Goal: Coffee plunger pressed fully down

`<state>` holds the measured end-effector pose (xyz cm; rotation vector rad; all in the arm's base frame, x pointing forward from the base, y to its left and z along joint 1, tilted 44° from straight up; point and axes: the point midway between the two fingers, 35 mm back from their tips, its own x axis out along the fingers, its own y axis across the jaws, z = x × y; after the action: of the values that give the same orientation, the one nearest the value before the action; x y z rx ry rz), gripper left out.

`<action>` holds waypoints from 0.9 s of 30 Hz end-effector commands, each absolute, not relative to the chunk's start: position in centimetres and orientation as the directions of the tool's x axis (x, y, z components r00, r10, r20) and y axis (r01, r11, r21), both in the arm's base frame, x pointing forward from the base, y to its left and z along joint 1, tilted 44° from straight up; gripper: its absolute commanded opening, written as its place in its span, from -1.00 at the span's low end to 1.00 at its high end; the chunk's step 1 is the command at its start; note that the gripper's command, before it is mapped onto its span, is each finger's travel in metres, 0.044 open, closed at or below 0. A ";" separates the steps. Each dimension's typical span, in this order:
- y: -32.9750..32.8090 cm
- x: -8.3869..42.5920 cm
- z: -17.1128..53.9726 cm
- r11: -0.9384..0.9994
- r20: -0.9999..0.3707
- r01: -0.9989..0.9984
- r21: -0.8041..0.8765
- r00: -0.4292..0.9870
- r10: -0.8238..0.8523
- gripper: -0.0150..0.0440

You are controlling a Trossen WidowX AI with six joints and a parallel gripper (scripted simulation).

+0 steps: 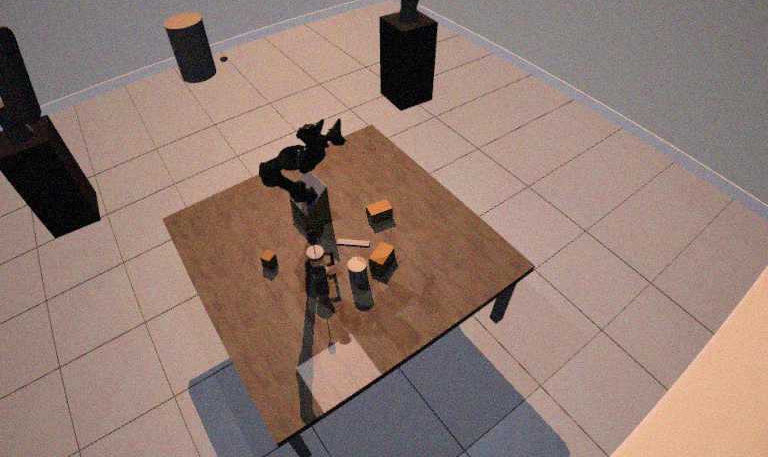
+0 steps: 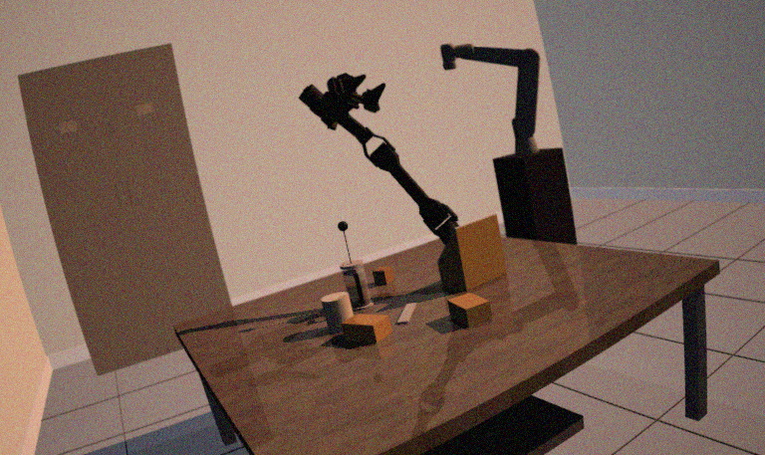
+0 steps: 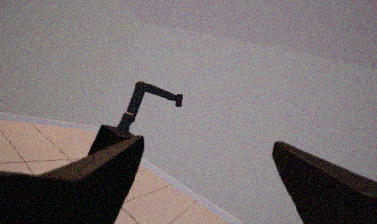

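The coffee press [image 1: 314, 252] [image 2: 354, 286] stands upright on the table, with its dark handle on one side. Its plunger is up: a thin rod rises well above the lid to a round dark knob [image 1: 312, 236] [image 2: 342, 225]. My gripper [image 1: 330, 124] [image 2: 374, 82] [image 3: 208, 145] is open and empty. It is held high above the table, far above the knob and off toward the arm's base side, with its fingers pointing away from the press. The wrist view shows only the spread fingers, another robot arm on its stand, walls and floor, so the press is out of sight there.
A pale cylinder [image 1: 357, 265] [image 2: 337, 312] stands beside the press, with an orange block [image 1: 382, 254] [image 2: 367, 329] close by. Another block [image 1: 379, 210] [image 2: 469, 309], a small block [image 1: 269, 259] [image 2: 382, 276] and a pale bar [image 1: 352, 243] [image 2: 406, 313] lie around. A panel [image 2: 482, 253] stands by the arm's base.
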<state>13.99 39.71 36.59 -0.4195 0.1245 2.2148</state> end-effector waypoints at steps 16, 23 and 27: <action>28.4 21.8 22.3 0.446 -0.913 -0.878 -0.171 0.312 0.263 1.00; 20.4 24.3 21.5 0.713 -0.743 -0.469 -0.521 0.660 -0.108 1.00; 16.1 24.6 22.2 0.757 -0.556 -0.163 -0.633 0.776 -0.298 1.00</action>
<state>23.78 23.26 21.30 -0.7826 0.9142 0.4328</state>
